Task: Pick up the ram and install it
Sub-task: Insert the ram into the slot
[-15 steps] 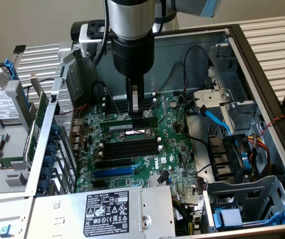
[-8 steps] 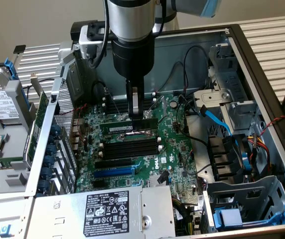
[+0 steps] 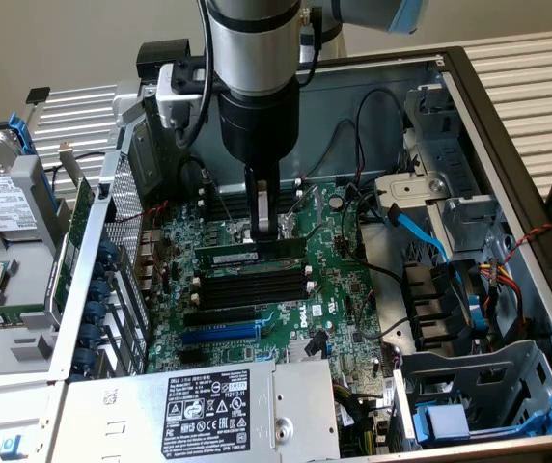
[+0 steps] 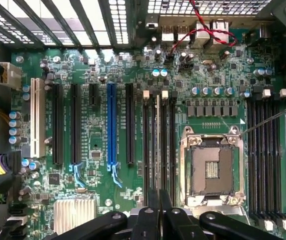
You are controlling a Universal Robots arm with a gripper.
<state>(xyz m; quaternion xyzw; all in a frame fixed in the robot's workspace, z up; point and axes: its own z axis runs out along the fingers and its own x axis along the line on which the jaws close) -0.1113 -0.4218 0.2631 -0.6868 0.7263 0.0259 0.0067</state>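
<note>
Exterior view, open computer case. The gripper [image 3: 264, 224] hangs straight down over the motherboard [image 3: 344, 289], its jaws drawn together on the upper edge of the ram [image 3: 228, 255] near mid-length. The ram stands on edge directly beneath the jaws, at their 6 o'clock. Its long axis runs from 9 to 3 o'clock, parallel to the black memory slots [image 3: 257, 285], and it sits at the 12 o'clock side of that bank. Whether its lower edge is seated in a slot cannot be told.
</note>
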